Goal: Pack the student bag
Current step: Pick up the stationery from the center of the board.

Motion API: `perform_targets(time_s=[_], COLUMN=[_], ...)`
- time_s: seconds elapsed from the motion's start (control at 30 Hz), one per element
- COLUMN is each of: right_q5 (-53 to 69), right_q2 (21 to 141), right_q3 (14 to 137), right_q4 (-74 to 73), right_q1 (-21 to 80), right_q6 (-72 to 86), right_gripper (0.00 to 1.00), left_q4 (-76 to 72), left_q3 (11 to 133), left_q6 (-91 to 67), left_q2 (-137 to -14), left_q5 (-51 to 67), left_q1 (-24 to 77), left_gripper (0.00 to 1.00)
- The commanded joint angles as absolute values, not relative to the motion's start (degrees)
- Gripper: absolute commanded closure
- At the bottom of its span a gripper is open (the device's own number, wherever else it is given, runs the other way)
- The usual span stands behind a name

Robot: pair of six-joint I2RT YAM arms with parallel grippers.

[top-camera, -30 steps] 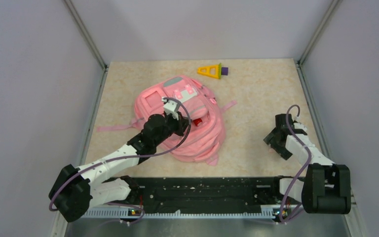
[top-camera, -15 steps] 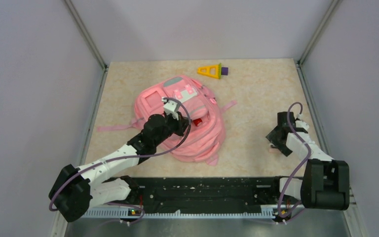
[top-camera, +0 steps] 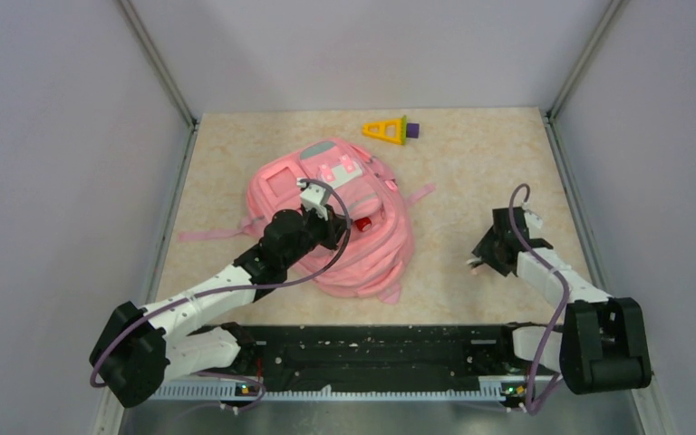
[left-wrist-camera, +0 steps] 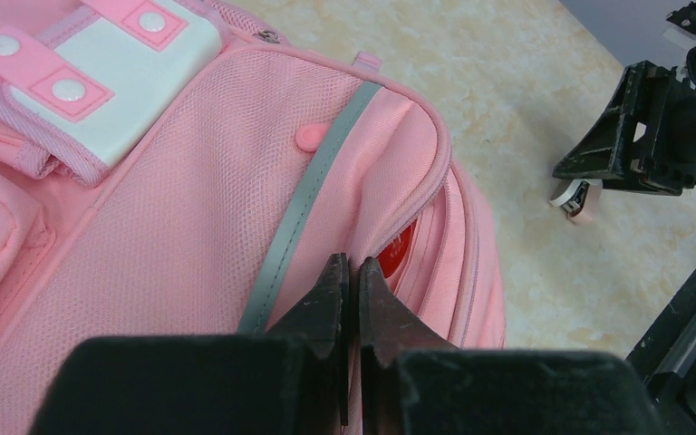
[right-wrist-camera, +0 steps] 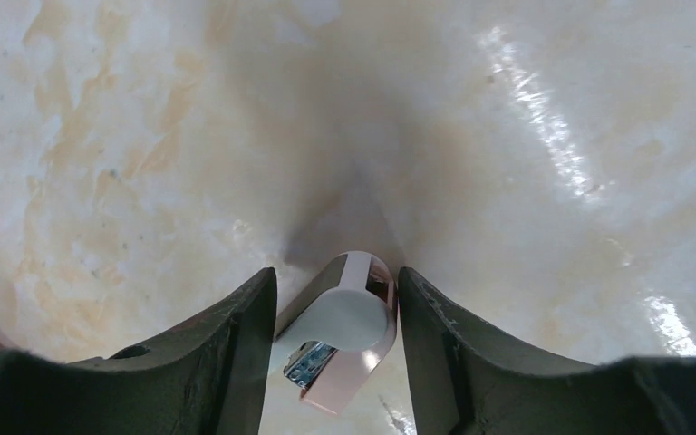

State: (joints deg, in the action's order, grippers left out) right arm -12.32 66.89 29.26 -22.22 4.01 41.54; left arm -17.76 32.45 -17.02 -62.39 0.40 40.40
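Observation:
The pink student bag [top-camera: 326, 213] lies flat at the table's centre left. Its front faces up in the left wrist view [left-wrist-camera: 163, 208]. My left gripper [top-camera: 335, 227] rests on it, its jaws closed on the fabric edge [left-wrist-camera: 349, 265] beside the open main compartment. A red item [left-wrist-camera: 397, 252] shows inside the opening, also seen from above [top-camera: 362, 223]. My right gripper [top-camera: 482, 261] is right of the bag, part open around a small pink and white stapler [right-wrist-camera: 344, 326]. Its jaws are just above the table; the stapler also shows in the left wrist view [left-wrist-camera: 578, 198].
A yellow triangular toy with a purple piece [top-camera: 388, 130] lies at the back of the table. A pink strap [top-camera: 208, 234] trails left from the bag, another [top-camera: 417, 193] to the right. Grey walls close in three sides.
My right arm has swung left toward the bag, with the stapler between its jaws. My left gripper and the bag have not moved.

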Motion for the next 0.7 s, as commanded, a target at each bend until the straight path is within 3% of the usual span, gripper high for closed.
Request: perform_targets(time_s=[0.0, 0.23, 0.67], right_q5=[-10.01, -16.15, -13.71], right_q2=[69.44, 69.83, 64.43], right_q3=[29.97, 32.26, 27.18], right_q4=[-20.85, -25.88, -24.14], right_q1=[9.41, 16.31, 18.49], right_q6=[39.95, 41.49, 48.4], right_gripper=[0.49, 0.38, 0.37], left_q4=[-18.93, -19.1, -19.17], left_q3=[31.64, 31.28, 31.03], left_q6=[-17.13, -17.43, -17.58], left_q2=[-61.84, -61.49, -61.61], left_q5=[-1.67, -1.46, -1.5], left_q1=[39.46, 39.47, 39.46], left_gripper=[1.0, 1.0, 1.0])
